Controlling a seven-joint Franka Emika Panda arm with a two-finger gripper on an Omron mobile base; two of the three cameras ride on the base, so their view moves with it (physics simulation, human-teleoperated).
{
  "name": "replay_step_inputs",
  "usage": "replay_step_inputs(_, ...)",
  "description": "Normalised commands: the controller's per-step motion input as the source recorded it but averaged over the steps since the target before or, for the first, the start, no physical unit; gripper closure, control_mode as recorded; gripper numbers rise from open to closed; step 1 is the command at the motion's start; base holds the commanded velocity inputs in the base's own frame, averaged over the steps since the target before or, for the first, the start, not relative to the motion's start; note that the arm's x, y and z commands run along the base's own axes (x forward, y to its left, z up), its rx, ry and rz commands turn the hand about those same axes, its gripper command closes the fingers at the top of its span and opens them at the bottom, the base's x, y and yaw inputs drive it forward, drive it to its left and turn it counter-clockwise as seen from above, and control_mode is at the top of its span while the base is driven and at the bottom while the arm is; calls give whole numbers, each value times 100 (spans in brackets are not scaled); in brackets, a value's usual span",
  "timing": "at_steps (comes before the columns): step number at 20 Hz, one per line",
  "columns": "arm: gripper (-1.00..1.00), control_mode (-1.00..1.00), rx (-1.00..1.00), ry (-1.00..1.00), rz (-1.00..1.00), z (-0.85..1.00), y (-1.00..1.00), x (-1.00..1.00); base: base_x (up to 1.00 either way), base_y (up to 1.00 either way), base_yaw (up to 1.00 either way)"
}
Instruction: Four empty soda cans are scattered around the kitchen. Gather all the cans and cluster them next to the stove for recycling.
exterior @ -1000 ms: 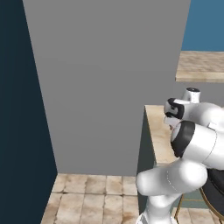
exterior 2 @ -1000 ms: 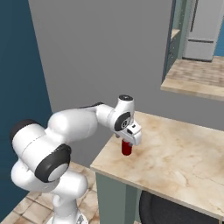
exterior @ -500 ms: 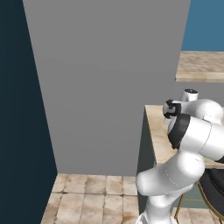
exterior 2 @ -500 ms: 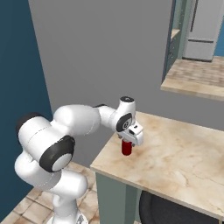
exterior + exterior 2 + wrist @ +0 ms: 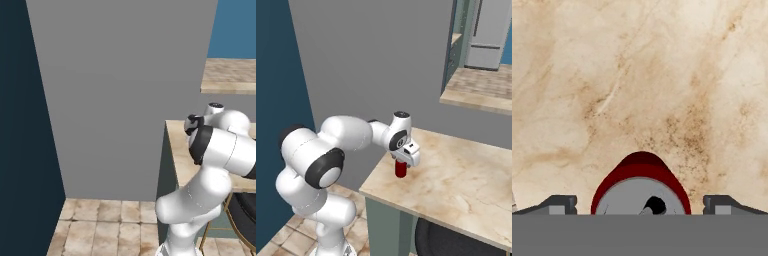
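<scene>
Beige marble desk (image 5: 466,175) is carrying one red soda can (image 5: 401,169), standing upright nr its left front corner, silvery top showing in hand view (image 5: 640,190). Desk is sitting on a grey-green base, w/ brown tiled floor (image 5: 105,225) lying below. Rest of the marble around can is lying bare.

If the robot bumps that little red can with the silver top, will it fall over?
Probably, if hit near its top: the small upright red soda can with a silvery top is taller than wide. On its side, its round body would likely roll across the smooth beige marble counter. The open gripper straddles it, which should steady it.
</scene>
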Motion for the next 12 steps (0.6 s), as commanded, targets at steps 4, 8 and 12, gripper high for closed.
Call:
replay_step_inputs(4, -100, -100, 0, 2, 0, -9, -2, 1, 0, 0, 0)
replay_step_inputs(8, -100, -100, 0, 2, -1, -9, 0, 0, 0, 0, 0)
replay_step_inputs(12, -100, -100, 0, 1, -1, -11, 0, 1, 0, 0, 0)
